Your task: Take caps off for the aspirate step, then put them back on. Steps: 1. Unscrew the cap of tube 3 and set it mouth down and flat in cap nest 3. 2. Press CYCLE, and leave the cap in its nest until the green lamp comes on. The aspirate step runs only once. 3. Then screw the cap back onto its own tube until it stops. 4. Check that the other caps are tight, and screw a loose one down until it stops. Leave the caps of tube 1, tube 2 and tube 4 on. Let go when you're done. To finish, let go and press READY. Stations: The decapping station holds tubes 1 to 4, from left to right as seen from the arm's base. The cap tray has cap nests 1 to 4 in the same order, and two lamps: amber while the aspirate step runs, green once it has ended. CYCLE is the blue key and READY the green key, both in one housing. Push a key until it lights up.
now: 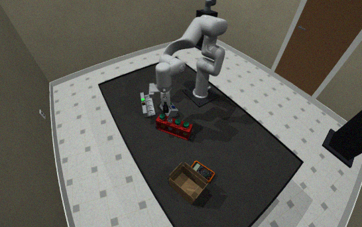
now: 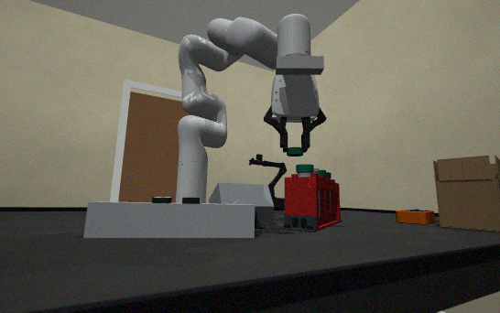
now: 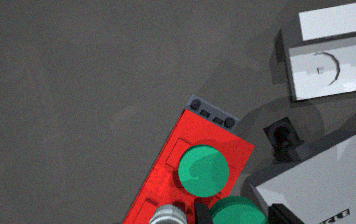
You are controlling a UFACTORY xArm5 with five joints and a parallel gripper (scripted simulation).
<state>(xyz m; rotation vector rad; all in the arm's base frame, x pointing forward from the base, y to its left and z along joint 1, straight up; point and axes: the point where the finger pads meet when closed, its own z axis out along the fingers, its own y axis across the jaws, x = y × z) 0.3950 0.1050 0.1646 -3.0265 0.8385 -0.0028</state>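
Observation:
My gripper (image 2: 295, 145) is shut on a green cap (image 2: 295, 150) and holds it in the air just above the near end of the red tube rack (image 2: 312, 201). In the wrist view the held cap (image 3: 239, 212) sits at the bottom edge, beside a capped tube (image 3: 203, 170) and an open grey tube mouth (image 3: 169, 215) in the rack (image 3: 190, 165). In the top view the rack (image 1: 174, 127) shows three green caps and one bare tube (image 1: 170, 119), with the gripper (image 1: 164, 107) just behind it. The cap tray (image 1: 147, 104) has its green lamp (image 1: 142, 99) lit; its nests look empty.
The grey key housing (image 3: 310, 192) lies next to the rack, between it and the cap tray (image 3: 320, 65). A small black fixture (image 3: 282, 139) stands beside it. A cardboard box (image 1: 188, 182) and an orange tray holding a meter (image 1: 203, 170) sit farther along the mat.

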